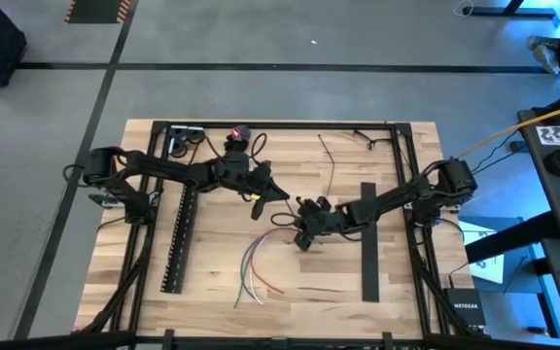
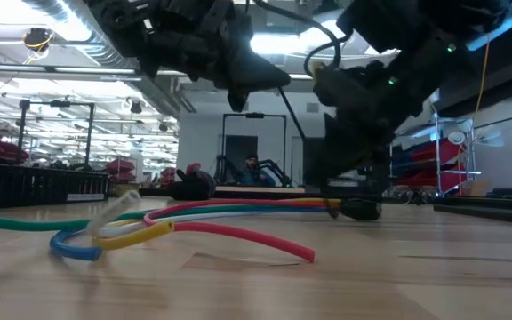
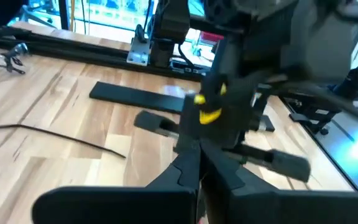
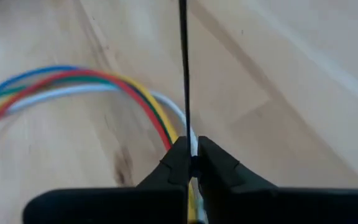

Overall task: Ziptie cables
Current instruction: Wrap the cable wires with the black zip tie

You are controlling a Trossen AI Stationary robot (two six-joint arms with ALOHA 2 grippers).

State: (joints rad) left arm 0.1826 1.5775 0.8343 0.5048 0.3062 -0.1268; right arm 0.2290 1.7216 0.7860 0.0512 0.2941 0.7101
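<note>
At table centre, the right gripper [image 1: 302, 236] sits low over the wood, its jaws pinched on the cables [image 1: 258, 261] at their gathered black end; the right wrist view shows the fingers [image 4: 219, 165] pressed together around the white and yellow strands where the bundle narrows. From that end the loose red, green, yellow, white and blue wires fan out toward the near edge, flat on the table [image 1: 212, 301]. A thin dark line, which may be a zip tie [image 4: 183, 68], runs straight away from the jaws in the right wrist view; whether it is held along with the wires cannot be told. Just to the far left of this, the left gripper [image 1: 276, 192] hovers above the table, jaws pressed together on the far end of that thin dark line. As a judgement, the step in hand is pulling the tie's tail with the left gripper to tighten it while the right holds at the bundle; done well, the right grip stays firm and close to the black end, the wires remain gathered rather than splayed, and the left arm draws the strip tight without nudging the held bundle. Along the left side lies a long slotted bar [image 1: 179, 238].
</note>
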